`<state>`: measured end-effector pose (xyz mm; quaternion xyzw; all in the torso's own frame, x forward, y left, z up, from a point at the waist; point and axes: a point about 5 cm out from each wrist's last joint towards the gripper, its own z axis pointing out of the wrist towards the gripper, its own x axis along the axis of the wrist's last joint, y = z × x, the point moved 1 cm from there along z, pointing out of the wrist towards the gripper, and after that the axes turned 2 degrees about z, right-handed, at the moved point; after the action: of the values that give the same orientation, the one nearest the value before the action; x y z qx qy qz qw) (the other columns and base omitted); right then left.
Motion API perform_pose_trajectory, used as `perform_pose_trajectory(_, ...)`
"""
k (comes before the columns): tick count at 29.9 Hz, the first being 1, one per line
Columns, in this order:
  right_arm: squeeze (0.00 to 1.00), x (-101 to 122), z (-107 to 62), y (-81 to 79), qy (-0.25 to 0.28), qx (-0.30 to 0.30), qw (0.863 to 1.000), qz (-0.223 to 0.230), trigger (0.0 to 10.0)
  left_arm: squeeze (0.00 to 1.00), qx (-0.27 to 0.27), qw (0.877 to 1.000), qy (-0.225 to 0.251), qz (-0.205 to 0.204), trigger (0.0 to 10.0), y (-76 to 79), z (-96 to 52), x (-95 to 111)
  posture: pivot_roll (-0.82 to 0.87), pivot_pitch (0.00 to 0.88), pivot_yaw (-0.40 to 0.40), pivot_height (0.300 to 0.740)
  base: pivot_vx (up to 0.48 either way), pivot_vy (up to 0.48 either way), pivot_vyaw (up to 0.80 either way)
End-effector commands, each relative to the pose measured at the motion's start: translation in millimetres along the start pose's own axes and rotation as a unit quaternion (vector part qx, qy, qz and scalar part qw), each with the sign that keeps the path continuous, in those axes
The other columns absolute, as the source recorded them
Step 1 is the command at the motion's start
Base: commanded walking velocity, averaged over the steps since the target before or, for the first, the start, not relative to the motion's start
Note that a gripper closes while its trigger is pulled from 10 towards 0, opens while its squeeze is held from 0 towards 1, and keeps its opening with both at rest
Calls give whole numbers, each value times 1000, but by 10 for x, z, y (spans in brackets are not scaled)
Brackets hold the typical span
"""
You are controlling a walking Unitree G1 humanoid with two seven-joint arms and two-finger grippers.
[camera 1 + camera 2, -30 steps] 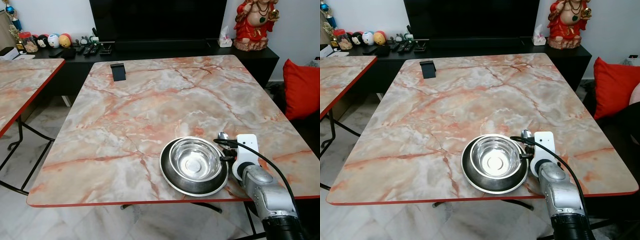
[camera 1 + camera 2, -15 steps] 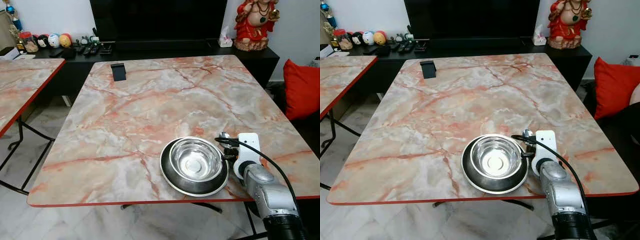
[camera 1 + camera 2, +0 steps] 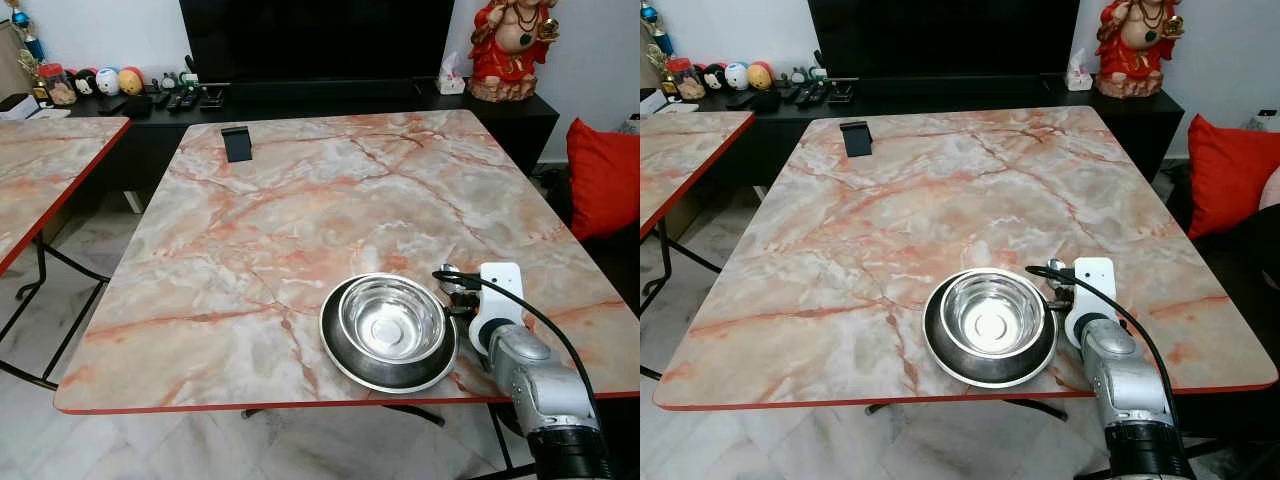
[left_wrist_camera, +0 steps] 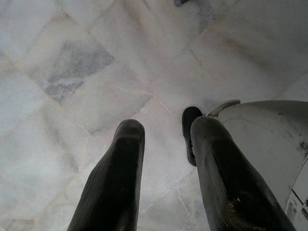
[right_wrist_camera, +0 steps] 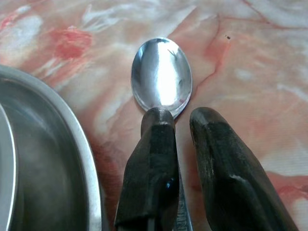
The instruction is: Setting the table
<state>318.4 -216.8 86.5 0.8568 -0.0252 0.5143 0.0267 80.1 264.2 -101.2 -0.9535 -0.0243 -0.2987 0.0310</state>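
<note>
right gripper [image 5: 182, 120] is held slightly parted over a spoon [image 5: 161, 77] laid on the surface [image 3: 300, 200] beside the bowl [image 3: 391, 320]; left gripper [image 4: 166, 139] hangs parted.

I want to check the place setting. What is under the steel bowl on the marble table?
The steel bowl sits inside a wider steel plate, which rests on the marble table. The plate's middle is covered by the bowl. Beside the plate lies a spoon, at the right gripper.

Even bright indoor light, head views sharp; glare on spoon [image 5: 161, 76]; near fingers slightly soft.
</note>
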Motion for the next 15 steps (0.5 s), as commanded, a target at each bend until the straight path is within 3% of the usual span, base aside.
perform_pose_trajectory(1,0,123,-20,9,18,0,1000,3,10000,0,7,1000,-12,-2,10000,-57,-25,-41,-107,0,43,740,0,0,0)
perform_pose_trajectory(9,0,165,-35,18,27,-4,1000,5,10000,0,7,1000,-11,-2,10000,-54,-24,-39,-106,0,43,740,0,0,0)
perform_pose_trajectory(12,0,290,-51,65,64,-20,998,14,10000,0,7,1000,-11,-3,10000,-55,-23,-38,-106,0,42,740,0,0,0)
perform_pose_trajectory(14,0,477,-80,115,135,-42,990,23,10000,0,7,1000,-11,-2,10000,-56,-23,-38,-110,0,42,740,0,0,0)
perform_pose_trajectory(15,0,477,-80,115,135,-42,990,23,10000,0,7,1000,-11,-2,10000,-56,-23,-38,-110,0,42,740,0,0,0)
